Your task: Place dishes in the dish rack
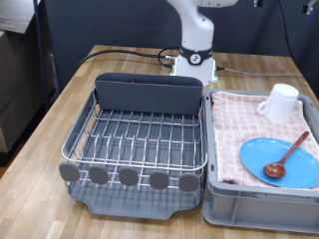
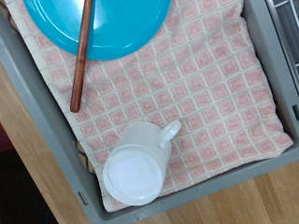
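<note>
The light-blue plate (image 1: 279, 159) lies on the pink checked cloth in the grey crate at the exterior view's right, and the brown wooden spoon (image 1: 288, 155) rests across it. The white mug (image 1: 281, 102) stands upside down on the cloth further back. The wire dish rack (image 1: 140, 134), with its dark grey caddy (image 1: 148, 94) and grey discs (image 1: 128, 176), stands to the crate's left and holds no dishes. The wrist view looks down on the mug (image 2: 140, 163), plate (image 2: 103, 23) and spoon (image 2: 82, 51). The gripper's fingertips show at the exterior view's top right edge; the arm's base and lower links (image 1: 197, 35) show at the back.
The grey crate (image 1: 224, 194) sits right beside the rack on a wooden table (image 1: 45, 139). A black cable (image 1: 120, 55) runs across the table behind the rack. A corner of the rack's wires (image 2: 288, 28) shows in the wrist view.
</note>
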`<state>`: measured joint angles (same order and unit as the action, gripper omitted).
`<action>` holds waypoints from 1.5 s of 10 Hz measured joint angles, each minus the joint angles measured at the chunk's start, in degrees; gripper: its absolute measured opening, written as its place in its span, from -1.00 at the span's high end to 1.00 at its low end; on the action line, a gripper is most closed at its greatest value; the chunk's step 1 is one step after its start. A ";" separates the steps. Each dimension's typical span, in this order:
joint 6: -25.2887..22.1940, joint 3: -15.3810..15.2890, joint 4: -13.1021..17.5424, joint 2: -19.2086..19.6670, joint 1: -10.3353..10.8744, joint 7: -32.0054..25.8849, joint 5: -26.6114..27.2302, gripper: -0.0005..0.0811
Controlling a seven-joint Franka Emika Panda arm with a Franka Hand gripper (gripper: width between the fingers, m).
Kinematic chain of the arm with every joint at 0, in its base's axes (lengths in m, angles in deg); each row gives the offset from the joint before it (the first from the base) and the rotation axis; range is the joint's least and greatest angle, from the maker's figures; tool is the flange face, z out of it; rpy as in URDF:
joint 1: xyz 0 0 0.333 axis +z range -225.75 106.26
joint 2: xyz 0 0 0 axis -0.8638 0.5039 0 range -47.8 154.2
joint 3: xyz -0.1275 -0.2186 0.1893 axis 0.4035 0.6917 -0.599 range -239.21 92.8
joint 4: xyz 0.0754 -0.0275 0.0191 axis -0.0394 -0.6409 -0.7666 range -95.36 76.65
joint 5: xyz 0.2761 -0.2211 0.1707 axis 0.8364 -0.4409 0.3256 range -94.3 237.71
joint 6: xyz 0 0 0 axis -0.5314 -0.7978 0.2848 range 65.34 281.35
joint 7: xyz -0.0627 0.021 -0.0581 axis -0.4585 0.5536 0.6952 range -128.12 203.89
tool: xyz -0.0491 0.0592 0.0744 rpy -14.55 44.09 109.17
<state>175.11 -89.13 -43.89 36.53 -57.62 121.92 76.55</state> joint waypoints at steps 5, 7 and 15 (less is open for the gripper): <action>2.15 -1.39 4.77 6.59 0.01 0.71 -3.15 -0.98; 3.86 -2.35 3.99 7.02 0.15 0.34 -7.63 -0.98; 24.98 -7.75 -6.68 13.34 0.41 15.41 -24.09 -0.98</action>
<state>200.08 -96.89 -50.57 49.87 -57.21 137.33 52.46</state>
